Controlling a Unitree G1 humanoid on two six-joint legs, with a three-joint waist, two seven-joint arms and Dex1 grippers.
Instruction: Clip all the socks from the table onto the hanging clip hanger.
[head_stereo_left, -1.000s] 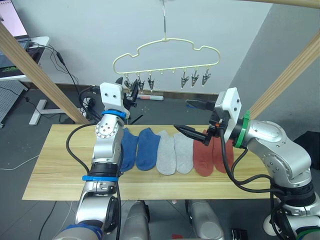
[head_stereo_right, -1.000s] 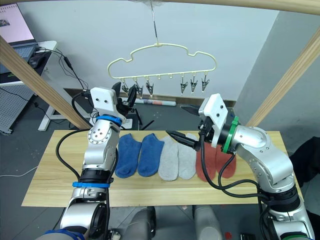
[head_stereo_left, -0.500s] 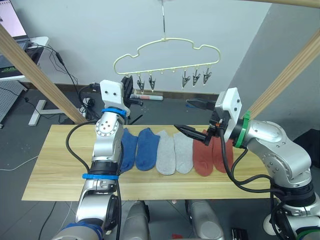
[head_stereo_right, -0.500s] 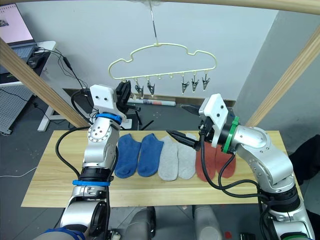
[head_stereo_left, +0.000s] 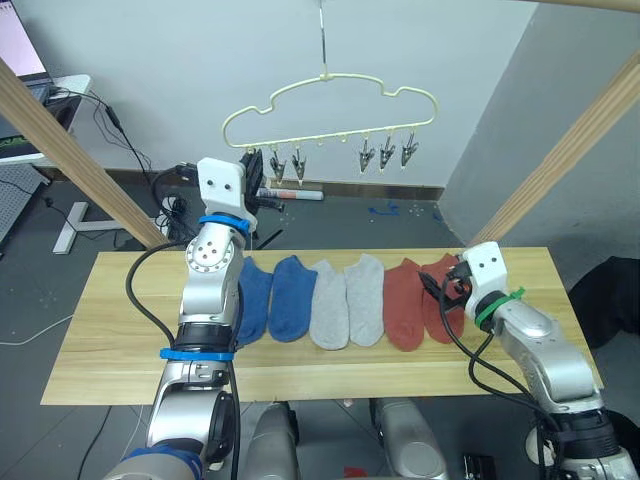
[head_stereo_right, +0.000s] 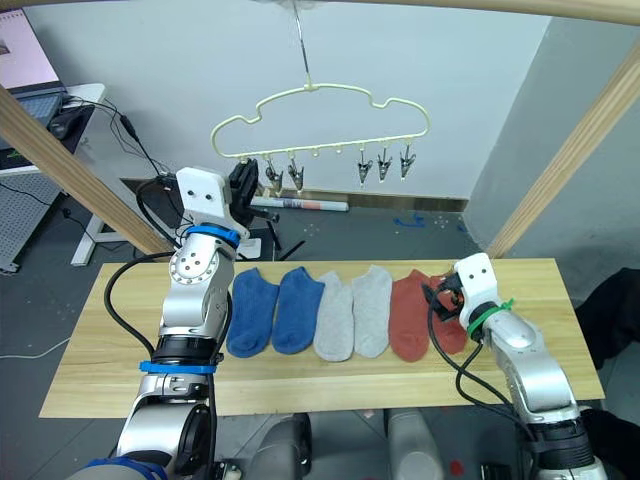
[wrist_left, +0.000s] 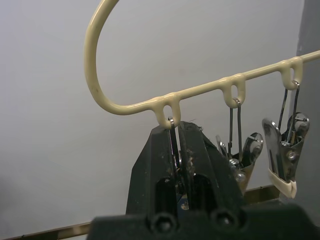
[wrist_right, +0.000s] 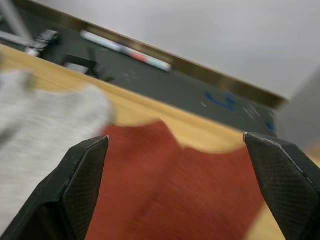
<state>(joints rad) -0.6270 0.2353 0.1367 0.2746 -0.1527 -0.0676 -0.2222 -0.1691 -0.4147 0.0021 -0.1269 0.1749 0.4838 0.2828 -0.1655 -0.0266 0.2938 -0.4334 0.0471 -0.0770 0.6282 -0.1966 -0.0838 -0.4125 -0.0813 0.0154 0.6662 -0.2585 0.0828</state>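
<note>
Head views: our right gripper (head_stereo_left: 432, 285) has dropped from chest height to the rust-red socks (head_stereo_left: 417, 302) at the right end of the table (head_stereo_left: 90, 340). All 6 socks (head_stereo_right: 340, 312) lie flat, none clipped yet.
Left wrist view: our left gripper (wrist_left: 179, 150) stays raised, fingers (wrist_left: 159, 165) pressed together on the end clip of the clip hanger (wrist_left: 150, 104).
Right wrist view: fingertips (wrist_right: 82, 172) wide apart over red knit.
Meaning: we judge the first pick is starting.
</note>
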